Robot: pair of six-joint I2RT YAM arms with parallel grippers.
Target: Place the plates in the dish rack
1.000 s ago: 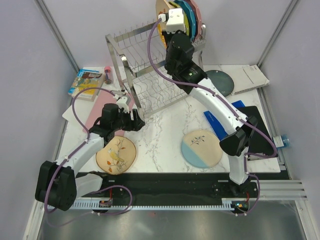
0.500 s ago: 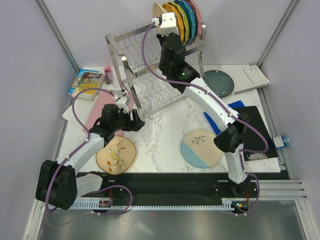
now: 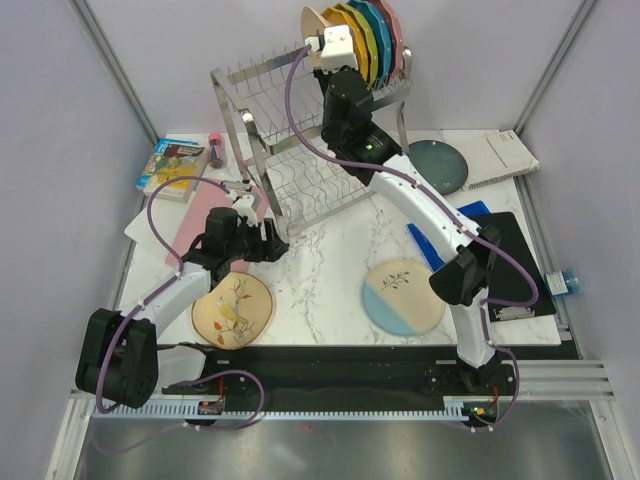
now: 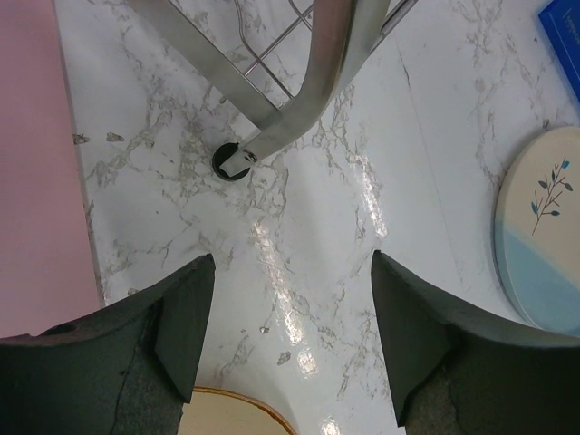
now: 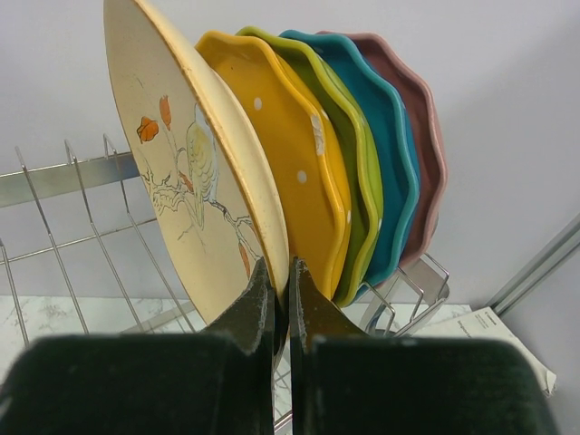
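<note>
Pale lavender walls around a white marble desk [image 3: 340,250]. The silver two-tier dish rack [image 3: 262,92] stands at the upper centre of the overhead view.

Progress: none of the four plates looks fully loaded yet.
- One cream-yellow bird plate [image 5: 195,181] is up at the rack's top tier, upper centre of frame. It is tilted on edge just beside the row of plain scalloped plates [image 5: 308,181] (yellow, green, blue, pink).
- The right end effector [image 5: 281,272] is clamped on this plate's lower rim, fingers pinched tight on either face. Whether the rim already sits between the prongs is hidden from both views.
- Judged as mid-placement of plate one; three remain.

Left to load, all flat on the desk:
- the second bird plate [image 3: 232,310], lower left
- the blue-and-cream sprig plate [image 3: 403,297], lower centre-right
- the dark teal plate [image 3: 440,165], right of the rack

The left end effector [image 4: 290,299] hangs low over bare marble with its jaws spread wide and nothing between them. The second bird plate's rim shows at the bottom of the wrist view, just beneath the fingers. A rack leg [image 4: 299,100] stands near, above it in frame.
</note>
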